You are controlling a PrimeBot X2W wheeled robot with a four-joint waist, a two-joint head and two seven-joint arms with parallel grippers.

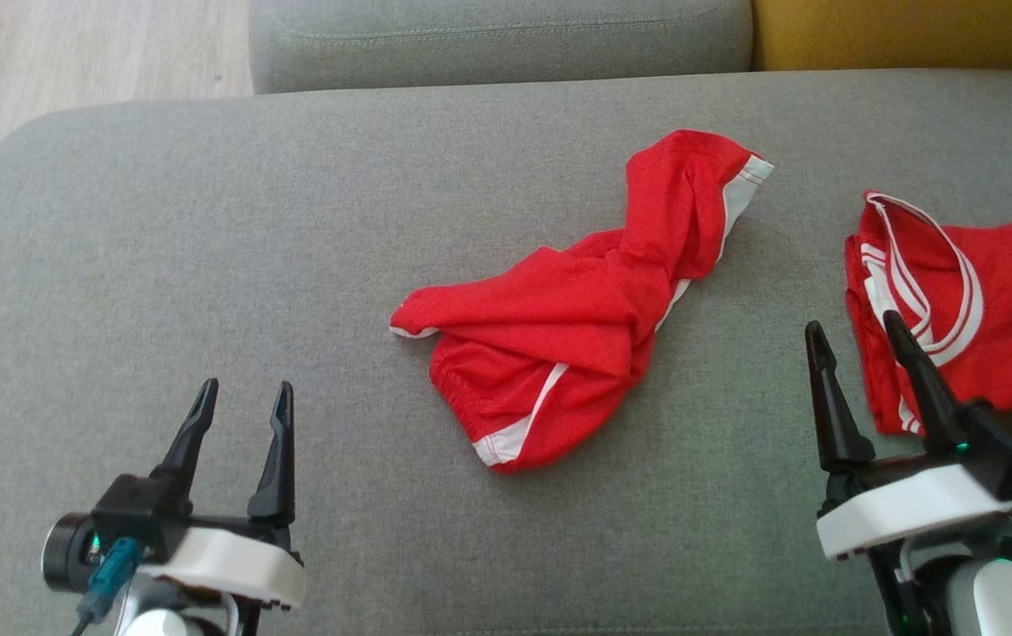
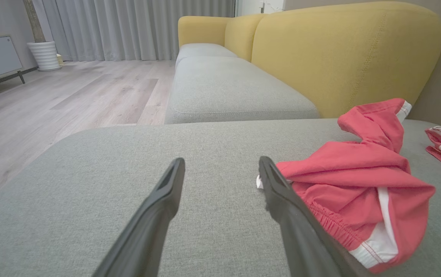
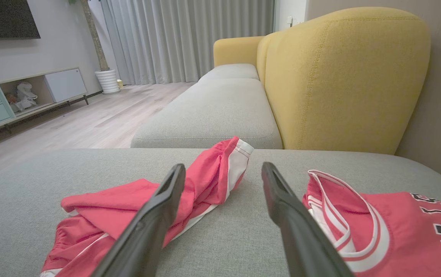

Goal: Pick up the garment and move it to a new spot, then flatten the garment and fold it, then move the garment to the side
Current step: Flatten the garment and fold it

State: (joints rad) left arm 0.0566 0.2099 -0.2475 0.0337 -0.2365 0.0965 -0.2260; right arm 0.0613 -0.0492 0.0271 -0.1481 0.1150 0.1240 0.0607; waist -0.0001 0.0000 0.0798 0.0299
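The garment [image 1: 577, 309] is a pair of red shorts with white side stripes, lying crumpled in the middle of the grey sofa cushion [image 1: 206, 247]. It also shows at the right of the left wrist view as the garment [image 2: 359, 181] and at the lower left of the right wrist view as the garment [image 3: 136, 204]. My left gripper [image 1: 244, 397] hovers open at the lower left, well to the left of the shorts, with nothing between its fingers. My right gripper [image 1: 855, 329] is open at the lower right, between the shorts and a red jersey.
A red jersey [image 1: 974, 309] with white trim and dark lettering lies at the cushion's right edge, beside my right gripper. A yellow sofa back [image 3: 343, 77] rises behind. A second grey seat cushion [image 2: 228, 88] extends beyond. Wooden floor [image 2: 51, 104] lies to the left.
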